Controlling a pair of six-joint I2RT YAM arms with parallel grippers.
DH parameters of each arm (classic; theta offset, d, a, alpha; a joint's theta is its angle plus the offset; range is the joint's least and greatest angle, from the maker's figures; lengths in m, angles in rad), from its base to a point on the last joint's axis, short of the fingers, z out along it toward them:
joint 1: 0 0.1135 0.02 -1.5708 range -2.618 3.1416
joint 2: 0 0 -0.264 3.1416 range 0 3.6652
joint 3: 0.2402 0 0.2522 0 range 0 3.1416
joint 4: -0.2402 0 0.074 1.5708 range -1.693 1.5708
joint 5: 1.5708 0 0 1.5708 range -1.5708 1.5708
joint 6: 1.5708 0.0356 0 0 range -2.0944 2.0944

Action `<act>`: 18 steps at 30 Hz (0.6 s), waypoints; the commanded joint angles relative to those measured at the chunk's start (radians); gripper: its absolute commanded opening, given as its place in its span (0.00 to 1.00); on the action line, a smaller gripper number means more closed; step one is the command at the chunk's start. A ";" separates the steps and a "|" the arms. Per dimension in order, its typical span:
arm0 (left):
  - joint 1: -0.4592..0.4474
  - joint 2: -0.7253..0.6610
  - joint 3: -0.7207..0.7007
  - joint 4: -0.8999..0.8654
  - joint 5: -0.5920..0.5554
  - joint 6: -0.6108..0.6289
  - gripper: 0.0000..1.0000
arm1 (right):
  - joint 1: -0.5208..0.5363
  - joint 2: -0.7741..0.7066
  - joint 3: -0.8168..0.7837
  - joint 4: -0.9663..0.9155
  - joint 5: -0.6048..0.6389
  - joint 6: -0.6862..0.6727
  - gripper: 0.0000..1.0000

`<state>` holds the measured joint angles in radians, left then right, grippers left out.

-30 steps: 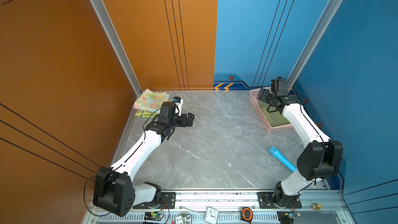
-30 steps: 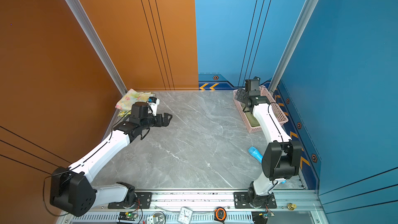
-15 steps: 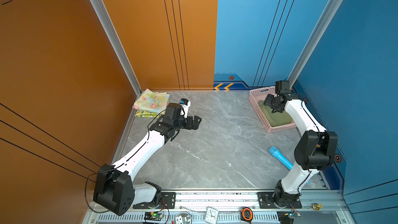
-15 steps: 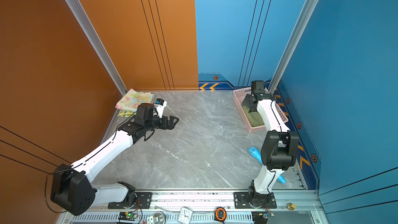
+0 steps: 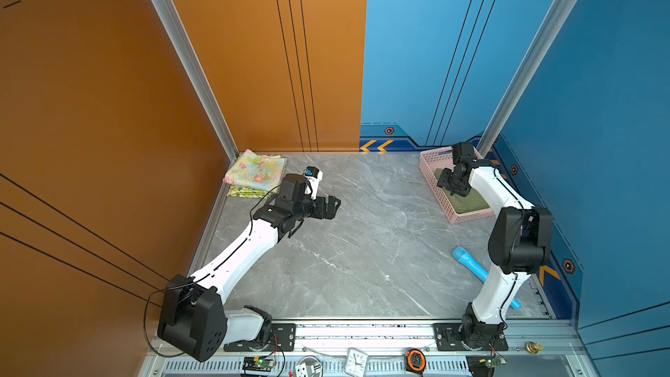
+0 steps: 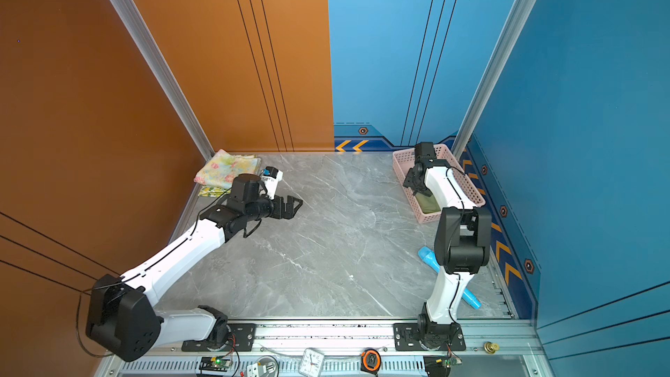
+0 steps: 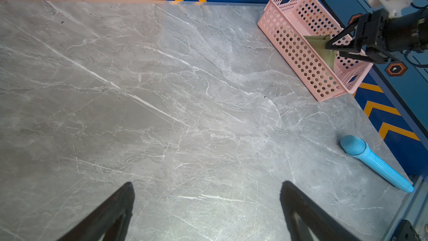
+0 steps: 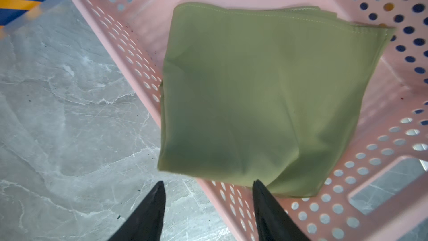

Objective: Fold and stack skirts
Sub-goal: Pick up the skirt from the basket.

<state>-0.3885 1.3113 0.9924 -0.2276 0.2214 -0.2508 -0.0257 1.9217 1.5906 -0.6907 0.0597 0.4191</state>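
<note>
The pastel flowered skirt (image 5: 255,170) (image 6: 226,168) lies folded on the lemon-print skirt (image 5: 246,193) (image 6: 210,192) in the far left corner. The olive green skirt (image 8: 266,89) (image 5: 467,203) (image 6: 427,204) (image 7: 320,42) sits folded in the pink basket (image 5: 431,155) (image 6: 402,172). My right gripper (image 8: 208,183) (image 5: 447,184) (image 6: 413,184) (image 7: 333,49) hangs over the basket's wall (image 8: 129,42). Its jaws are partly apart, and the fingertips are still clear of the olive skirt. My left gripper (image 7: 206,184) (image 5: 331,206) (image 6: 293,206) is wide open over bare table, right of the stack.
A blue toy microphone (image 5: 471,264) (image 6: 427,259) (image 7: 370,158) lies on the table by the right arm's base. A small clock (image 5: 357,359) and a tape measure (image 5: 417,359) rest on the front rail. Walls close the table at the back and on both sides.
My left gripper has moved away from the stacked skirts toward the table's middle. My right gripper has dropped down to the basket and its jaws have narrowed.
</note>
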 commanded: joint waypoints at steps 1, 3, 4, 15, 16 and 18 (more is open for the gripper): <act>-0.007 -0.002 0.018 0.010 0.009 0.011 0.99 | -0.008 0.055 0.074 -0.027 -0.027 -0.007 0.57; -0.006 -0.002 0.017 0.010 0.009 0.013 0.99 | -0.007 0.086 0.111 -0.029 -0.028 -0.016 0.49; -0.005 0.000 0.017 0.008 0.009 0.014 0.99 | -0.008 0.097 0.129 -0.030 -0.027 -0.021 0.38; 0.007 0.005 0.022 0.007 0.021 0.012 0.99 | -0.039 -0.014 0.149 -0.033 0.061 -0.074 0.00; 0.007 0.005 0.023 0.007 0.024 0.010 1.00 | -0.039 -0.034 0.152 -0.033 0.071 -0.080 0.00; 0.008 0.006 0.023 0.007 0.024 0.010 1.00 | -0.038 -0.076 0.155 -0.031 0.096 -0.084 0.00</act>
<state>-0.3866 1.3113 0.9924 -0.2276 0.2222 -0.2508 -0.0601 1.9560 1.7187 -0.7078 0.0917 0.3626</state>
